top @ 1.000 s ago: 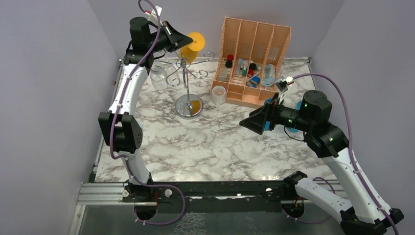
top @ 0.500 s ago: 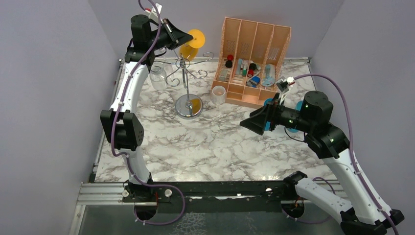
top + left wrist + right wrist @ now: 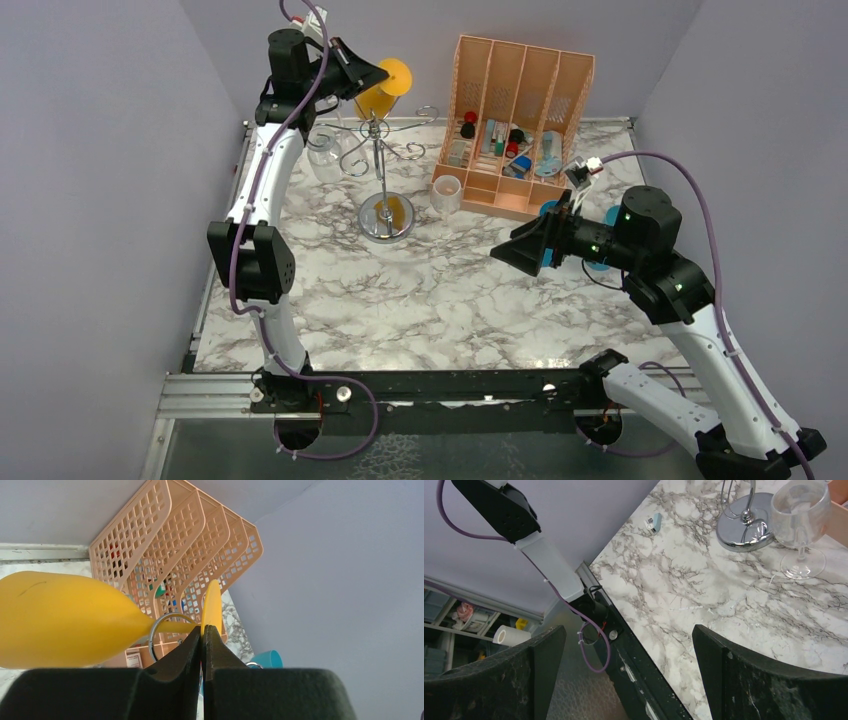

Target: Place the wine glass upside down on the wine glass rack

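A: State of left gripper point(image 3: 362, 75)?
B: Pinched almost fully together on the thin foot of the yellow wine glass point(image 3: 60, 620). Edge of the foot caught right at the fingertips.

A: Whereabouts of the glass?
B: Up high at the back left, above the wine glass rack point(image 3: 378, 160). Tilted, foot uppermost, bowl hanging down toward the curled arms at the rack's top. From the left wrist, stem lined up with one silver loop. Around the stem or only behind it, cannot tell.

A: Rack itself?
B: Upright on the marble table point(image 3: 450, 290), disc base flat, pole straight. Left of the orange organiser point(image 3: 520, 110).

A: And right gripper point(image 3: 629, 680)?
B: Spread wide, nothing between the fingers. Hovering over the right half of the table, aimed toward the rack, well apart from the yellow glass.

A: Anything else noted?
B: Clear wine glass point(image 3: 801, 510), upright, just beside the rack's base, seen from the right wrist.
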You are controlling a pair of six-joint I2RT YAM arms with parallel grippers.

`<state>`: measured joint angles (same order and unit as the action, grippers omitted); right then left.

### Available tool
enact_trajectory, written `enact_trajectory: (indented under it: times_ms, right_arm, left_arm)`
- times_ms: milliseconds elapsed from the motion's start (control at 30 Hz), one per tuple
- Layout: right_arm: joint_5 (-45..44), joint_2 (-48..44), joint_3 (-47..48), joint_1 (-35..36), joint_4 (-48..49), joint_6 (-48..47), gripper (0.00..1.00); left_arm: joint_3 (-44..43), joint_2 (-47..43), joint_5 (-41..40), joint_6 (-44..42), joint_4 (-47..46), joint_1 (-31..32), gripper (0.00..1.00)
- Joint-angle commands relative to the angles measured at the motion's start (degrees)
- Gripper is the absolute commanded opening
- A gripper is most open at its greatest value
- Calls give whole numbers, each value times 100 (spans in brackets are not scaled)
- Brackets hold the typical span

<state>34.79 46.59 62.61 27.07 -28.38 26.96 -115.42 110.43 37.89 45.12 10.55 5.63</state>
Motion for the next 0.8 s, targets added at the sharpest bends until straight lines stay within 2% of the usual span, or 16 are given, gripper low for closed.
enact_trajectory:
  times_ms: [0,133,333,767]
  right_arm:
    - [103,-64,-33,26,74,-9,100]
    - [46,-106,-49,26,59,-23,100]
    - [77,-113,10,26,-45,-81,100]
    - [5,-70,76,26,-231,-169,100]
  left_arm:
    - [-170,-31,-242,-143,146,-35,9]
    - [-128,-129,-392,-240,197,-68,12]
    - [45,-247,-534,-268,216,-105,26]
    - [-78,-453,-1042,-795,490,-125,27]
